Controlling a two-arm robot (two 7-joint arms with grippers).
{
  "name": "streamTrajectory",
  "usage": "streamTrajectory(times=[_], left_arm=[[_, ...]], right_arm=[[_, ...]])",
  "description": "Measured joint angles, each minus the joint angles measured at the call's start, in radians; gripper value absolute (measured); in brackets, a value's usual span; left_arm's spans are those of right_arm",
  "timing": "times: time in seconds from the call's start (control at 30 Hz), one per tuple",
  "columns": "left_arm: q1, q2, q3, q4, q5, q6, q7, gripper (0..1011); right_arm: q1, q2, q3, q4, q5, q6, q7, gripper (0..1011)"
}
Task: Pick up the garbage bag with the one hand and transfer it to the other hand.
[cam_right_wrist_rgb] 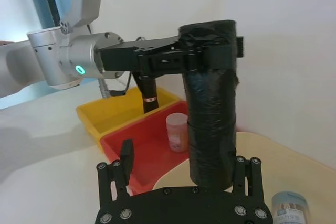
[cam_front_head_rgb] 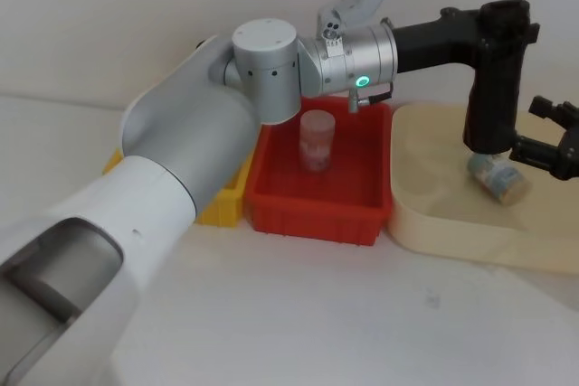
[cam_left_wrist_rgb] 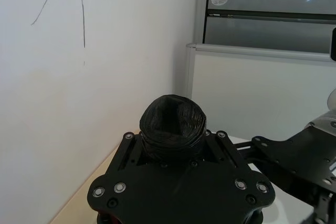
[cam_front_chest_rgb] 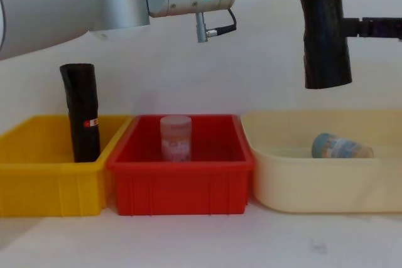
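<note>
1. The left arm point(cam_front_head_rgb: 181, 151) lies closest and reaches across the bins. Its left claw point(cam_front_head_rgb: 499, 29) is clamped on the top end of the garbage bag point(cam_front_head_rgb: 491, 106). The bag hangs upright in the air, above the beige tub point(cam_front_head_rgb: 479, 250).
2. Below sit a yellow bin point(cam_front_chest_rgb: 44, 186) with a second black roll point(cam_front_chest_rgb: 81, 111), a red bin point(cam_front_chest_rgb: 179, 183) with a pale cup point(cam_front_chest_rgb: 176, 136), and the tub with a can point(cam_front_chest_rgb: 339, 145) on its side. If the bag drops, it would likely land in the tub, perhaps on the can.
3. The hold is high on a glossy, wrinkled roll. A bump from the side could swing the lower end or let the plastic slip.
4. The right claw point(cam_front_head_rgb: 529, 128) is spread wide at the bag's lower part. In the right wrist view one finger point(cam_right_wrist_rgb: 125, 156) stands clear of the roll, so nothing is gripped there.
5. The main risk is timing. If the left claw lets go before the right one closes firmly, the bag falls.
6. If the right claw closes off-centre, it may pinch loose plastic only.
</note>
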Motion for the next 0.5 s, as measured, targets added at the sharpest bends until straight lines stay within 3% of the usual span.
streamTrajectory(times=[0.2, 0.5], left_arm=[[0.000, 0.000, 0.000, 0.001, 0.000, 0.000, 0.000, 348], [-0.001, -0.001, 0.000, 0.002, 0.000, 0.000, -0.001, 348]], right_arm=[[0.002, 0.004, -0.010, -0.014, -0.002, 0.012, -0.013, 1000], [0.002, -0.002, -0.020, -0.035, -0.045, 0.012, -0.108, 1000]])
